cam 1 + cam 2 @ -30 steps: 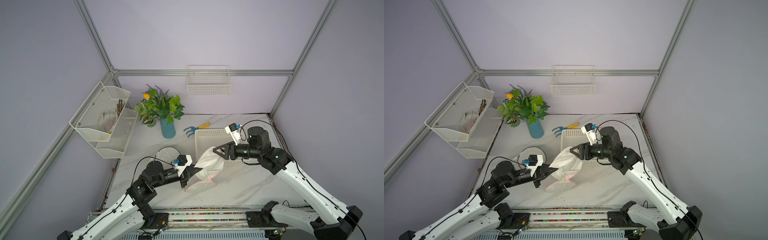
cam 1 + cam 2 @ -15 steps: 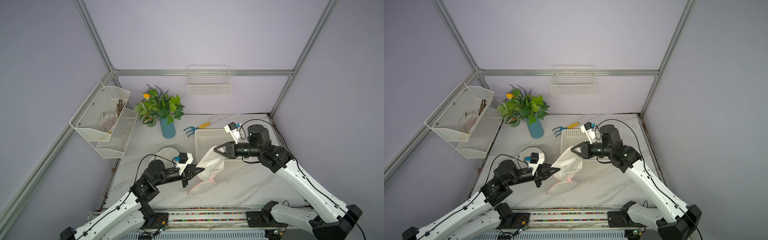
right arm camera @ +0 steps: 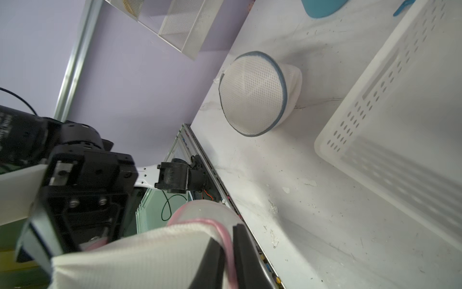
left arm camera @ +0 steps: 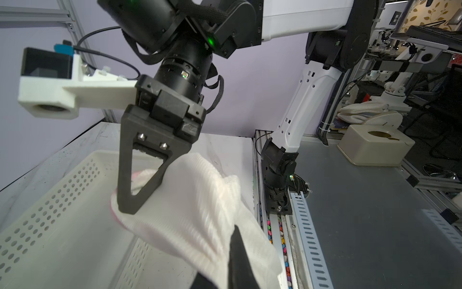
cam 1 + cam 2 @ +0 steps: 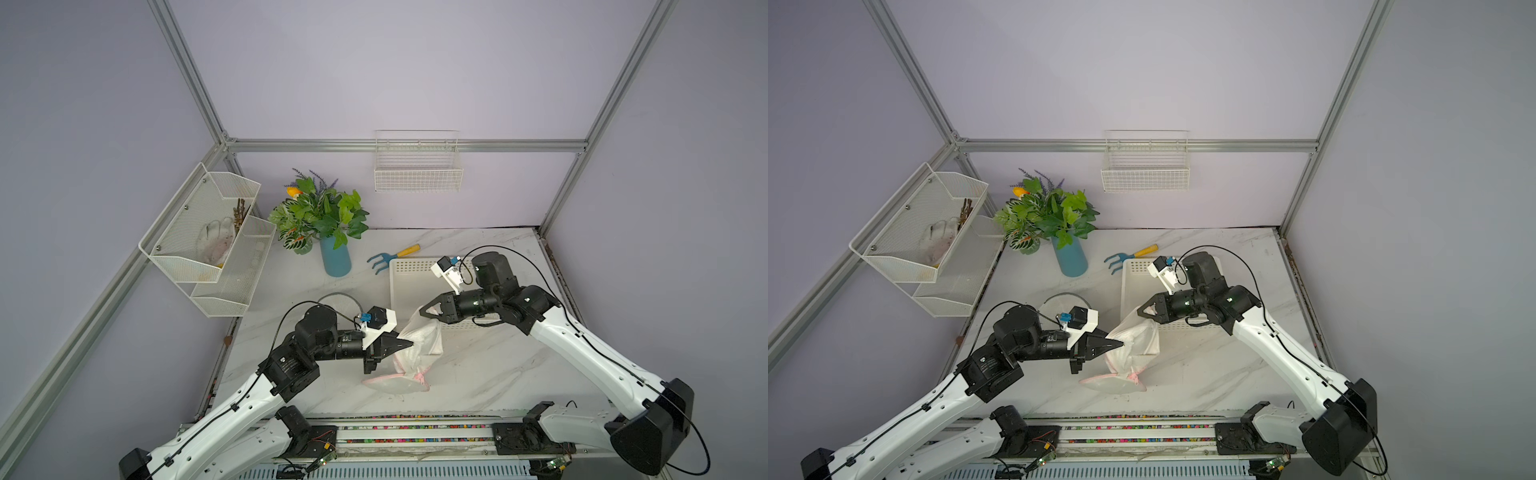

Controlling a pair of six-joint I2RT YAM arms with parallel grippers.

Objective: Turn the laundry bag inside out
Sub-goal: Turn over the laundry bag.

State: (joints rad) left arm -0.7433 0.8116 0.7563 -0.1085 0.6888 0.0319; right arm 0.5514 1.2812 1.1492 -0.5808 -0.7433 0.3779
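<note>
The laundry bag [image 5: 420, 345] [image 5: 1133, 341] is white mesh with pink trim. It hangs stretched between both grippers, and its lower end hangs free above the marble table [image 5: 478, 374]. My left gripper [image 5: 409, 343] [image 5: 1121, 343] is shut on the bag's left side; in the left wrist view the bag's cloth [image 4: 195, 205] runs between its dark fingers [image 4: 238, 260]. My right gripper [image 5: 424, 312] [image 5: 1140, 312] is shut on the bag's upper edge. In the right wrist view the pink trim [image 3: 226, 240] is pinched between the fingers of that gripper [image 3: 228, 257].
A white perforated basket [image 5: 415, 274] stands behind the bag. A round mesh bag with blue trim [image 3: 252, 92] lies behind the left arm. A blue vase with a plant [image 5: 334, 257] and a garden rake [image 5: 390, 257] are further back. Wire racks [image 5: 208, 232] hang at left.
My right gripper has gone from open to shut on the bag's upper edge. The bag is no more taut between the two grippers.
</note>
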